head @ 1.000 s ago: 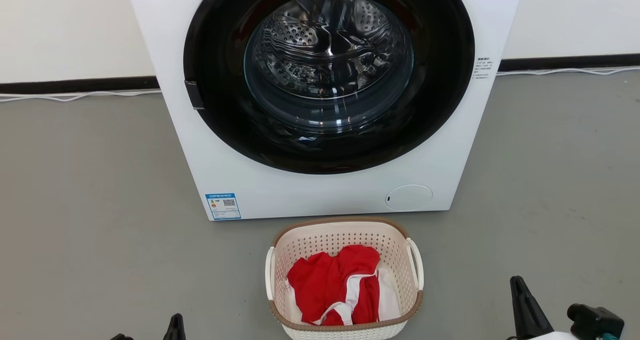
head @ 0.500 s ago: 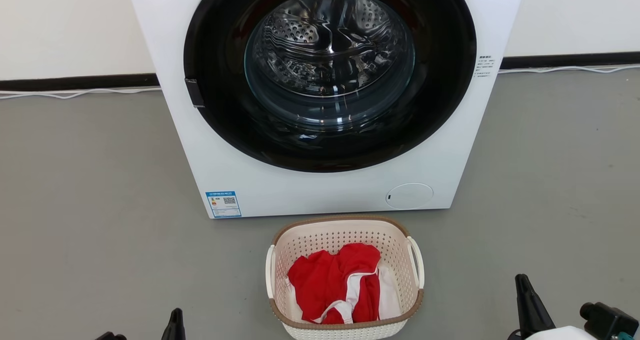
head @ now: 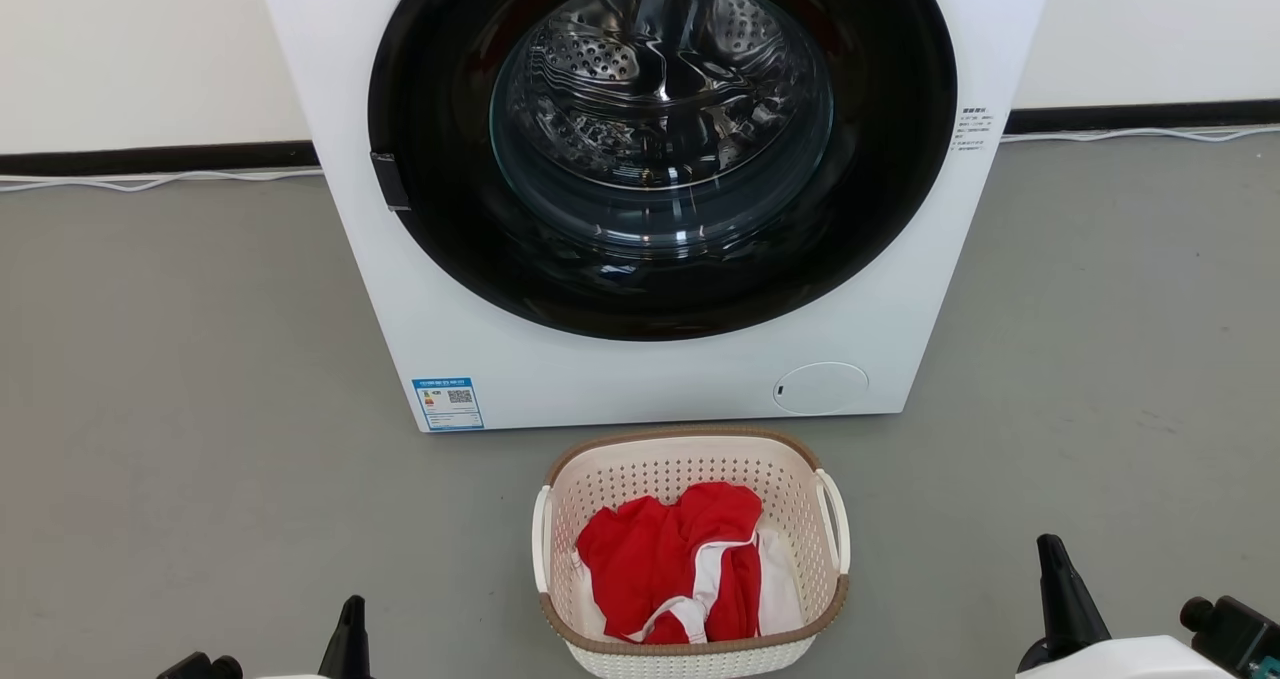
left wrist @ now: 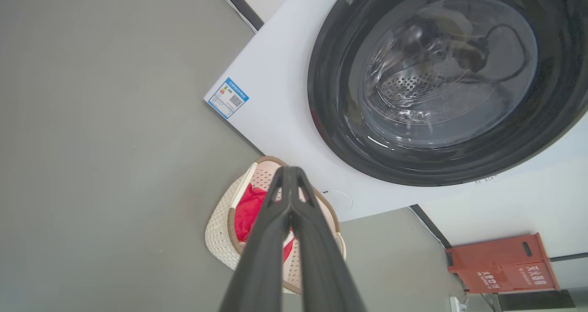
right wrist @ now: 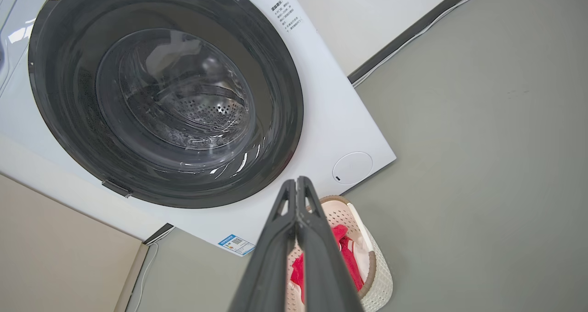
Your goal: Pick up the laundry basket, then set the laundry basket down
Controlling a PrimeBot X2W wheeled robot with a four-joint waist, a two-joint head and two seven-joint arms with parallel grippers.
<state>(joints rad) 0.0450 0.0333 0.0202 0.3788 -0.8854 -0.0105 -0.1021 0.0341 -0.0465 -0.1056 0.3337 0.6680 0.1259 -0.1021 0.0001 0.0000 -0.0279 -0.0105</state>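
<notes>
The laundry basket (head: 812, 564) stands on the grey floor just in front of the washing machine, cream-white and perforated with a brown rim and white side handles; red and white clothing (head: 670, 559) lies in it. It also shows behind my own fingers as the laundry basket (left wrist: 220, 231) and the laundry basket (right wrist: 379, 266). My left gripper (head: 350, 619) pokes up at the bottom left, well left of the basket, shut and empty, as the left gripper (left wrist: 289, 170) confirms. My right gripper (head: 1050, 551) stands at the bottom right, apart from the basket, shut with nothing held, as the right gripper (right wrist: 297, 181) confirms.
A white front-loading washing machine (head: 640, 379) with a dark round door (head: 900, 159) rises directly behind the basket. A white cable (head: 150, 181) runs along the dark skirting board. A red box (left wrist: 500, 261) sits by the wall. Open grey floor (head: 180, 439) spreads on both sides.
The whole head view has shifted slightly, so the camera moved. Both grippers show a little higher and further outward at the bottom edge. The basket stays put on the floor.
</notes>
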